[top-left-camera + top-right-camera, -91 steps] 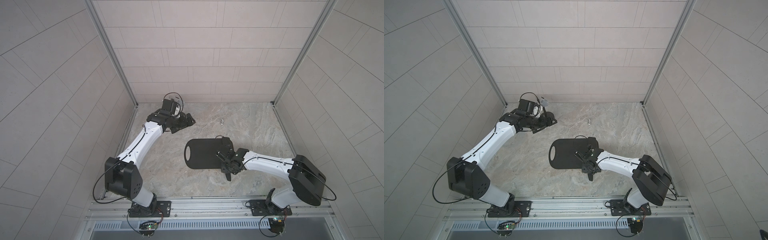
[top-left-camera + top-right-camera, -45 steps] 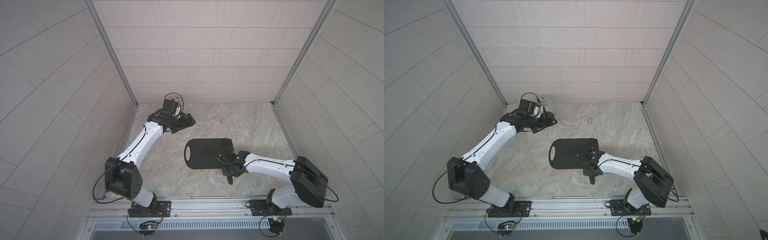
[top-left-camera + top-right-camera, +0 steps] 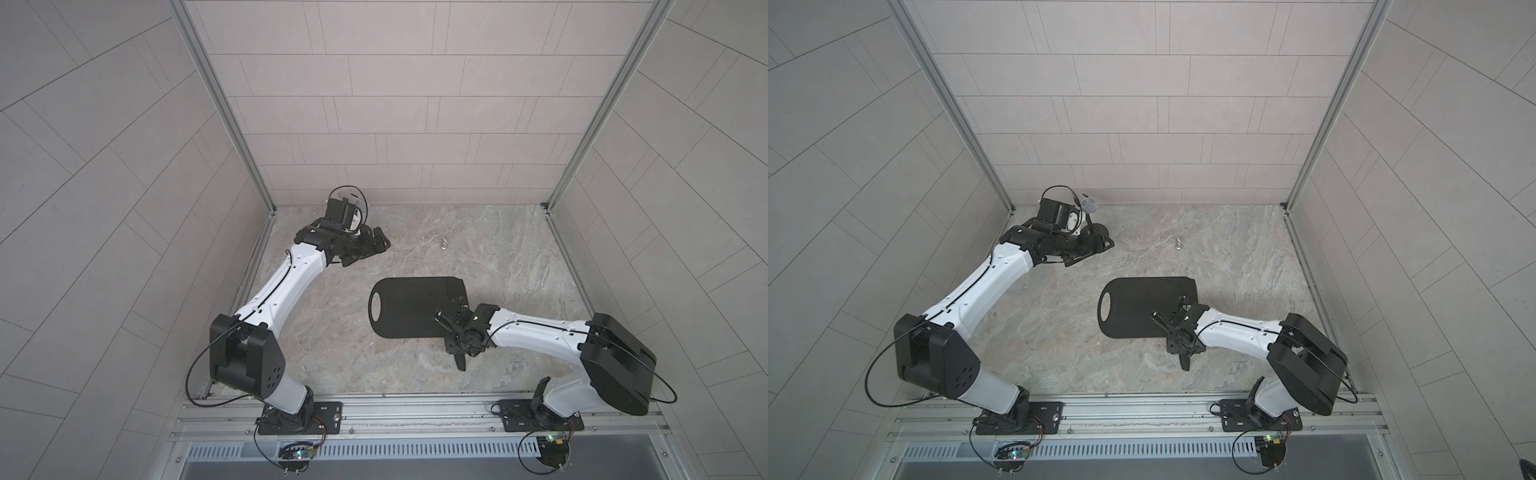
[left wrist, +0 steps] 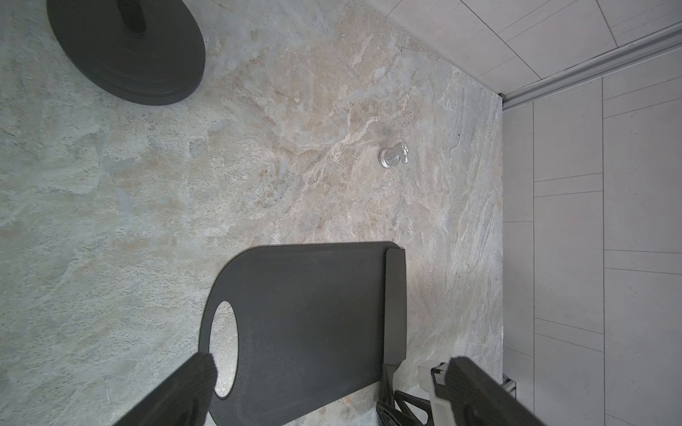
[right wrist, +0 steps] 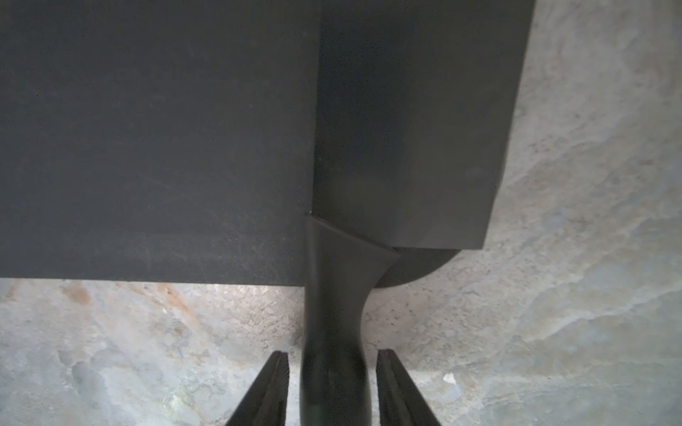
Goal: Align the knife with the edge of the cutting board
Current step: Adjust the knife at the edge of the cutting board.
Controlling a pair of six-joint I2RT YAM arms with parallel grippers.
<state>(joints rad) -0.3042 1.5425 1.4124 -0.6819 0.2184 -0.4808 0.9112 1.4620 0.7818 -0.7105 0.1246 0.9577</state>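
We find bare marbled tabletop (image 3: 332, 357) open around the flat matte-black cutting board (image 3: 407, 307). Only a small silver hook (image 3: 444, 244) beyond it and a round black stand base (image 4: 125, 48) in the back corner obstruct. Inside the right gripper (image 5: 332, 356), narrow gaps flank the handle of the all-black cleaver (image 5: 406, 147).

Pale grey tiled walls (image 3: 374, 104); mottled stone floor (image 3: 511, 266)

1. In both top views we look steeply down from high overhead onto the whole table (image 3: 332, 365).
2. From the left wrist we look down from well above the cutting board (image 4: 306, 313).
3. From the right wrist we sit close over its corner and the knife (image 5: 406, 129), which the left wrist view shares.
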